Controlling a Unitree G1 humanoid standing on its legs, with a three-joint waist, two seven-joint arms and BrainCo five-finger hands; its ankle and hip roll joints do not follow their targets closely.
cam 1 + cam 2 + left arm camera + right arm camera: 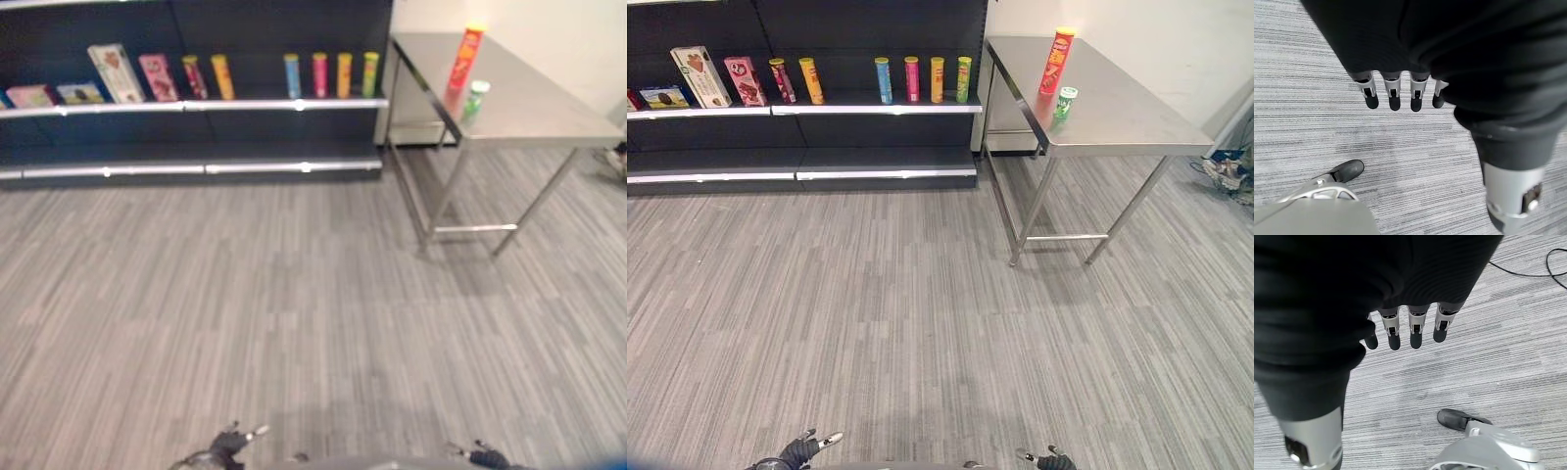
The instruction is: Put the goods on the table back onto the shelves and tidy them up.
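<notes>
Red can point(1055, 61) and small green can point(1065, 102) stood on steel table point(1136, 122), well apart from both hands, left hand point(1400, 93) and right hand point(1410, 330) hung over carpet, fingers relaxed, holding nothing, shelf point(872, 106) stocked.

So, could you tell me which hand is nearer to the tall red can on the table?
The right. The right hand hangs low, on the same side as the tall red can; the left hand hangs further across, below the shelf.
</notes>
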